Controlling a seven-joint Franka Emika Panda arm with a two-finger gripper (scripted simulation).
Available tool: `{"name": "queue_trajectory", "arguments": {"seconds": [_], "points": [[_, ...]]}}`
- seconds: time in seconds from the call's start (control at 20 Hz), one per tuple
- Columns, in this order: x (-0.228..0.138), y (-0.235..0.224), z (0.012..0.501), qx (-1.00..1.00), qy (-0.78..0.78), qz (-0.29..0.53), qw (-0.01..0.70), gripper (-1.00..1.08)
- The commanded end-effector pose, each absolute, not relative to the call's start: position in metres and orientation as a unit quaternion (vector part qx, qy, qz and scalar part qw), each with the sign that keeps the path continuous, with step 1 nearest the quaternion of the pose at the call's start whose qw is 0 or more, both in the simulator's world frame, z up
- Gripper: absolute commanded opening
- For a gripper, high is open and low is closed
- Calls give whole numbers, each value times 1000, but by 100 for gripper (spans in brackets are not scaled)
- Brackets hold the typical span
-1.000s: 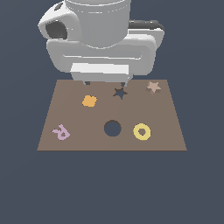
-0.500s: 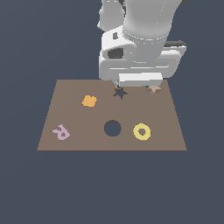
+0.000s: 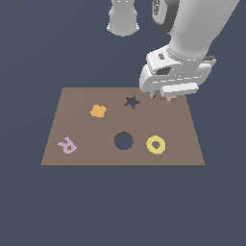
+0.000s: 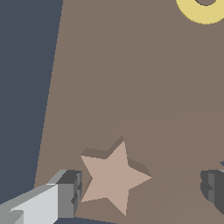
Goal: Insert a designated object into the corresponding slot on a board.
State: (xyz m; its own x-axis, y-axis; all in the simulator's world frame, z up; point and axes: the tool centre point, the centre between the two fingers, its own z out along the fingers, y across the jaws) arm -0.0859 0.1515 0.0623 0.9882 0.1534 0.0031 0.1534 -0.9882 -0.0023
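The pale tan star (image 4: 113, 177) lies flat on the brown board (image 3: 86, 144) near its far corner on the exterior view's right. In the exterior view my hand covers most of it, leaving only a tan sliver (image 3: 169, 100). My gripper (image 3: 162, 97) hangs low over it, open. In the wrist view the star sits between the fingers (image 4: 65, 194), close to one and well apart from the other, and the gripper (image 4: 140, 190) holds nothing. The dark star-shaped slot (image 3: 132, 102) lies on the board toward the exterior view's left of the gripper.
On the board are an orange blob (image 3: 98, 111), a pink R-shaped piece (image 3: 67, 145), a round dark hole (image 3: 123, 141) and a yellow ring (image 3: 155, 144), which also shows in the wrist view (image 4: 203, 11). The board's edge (image 4: 52, 109) runs close beside the star.
The arm has swung from the board's back middle toward the exterior view's right. The hand now sits low over the tan star, hiding most of it.
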Motion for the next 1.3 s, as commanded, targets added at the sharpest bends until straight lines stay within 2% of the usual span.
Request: {"name": "queue_trajectory", "arguments": {"seconds": [0.0, 0.85, 0.9, 1.25], "points": [[-92, 162, 54, -997, -83, -1, 1, 100], [-95, 167, 30, -996, -86, 0, 0, 100], [-95, 167, 30, -996, -86, 0, 0, -100], [-95, 167, 30, -996, -86, 0, 0, -100]]}}
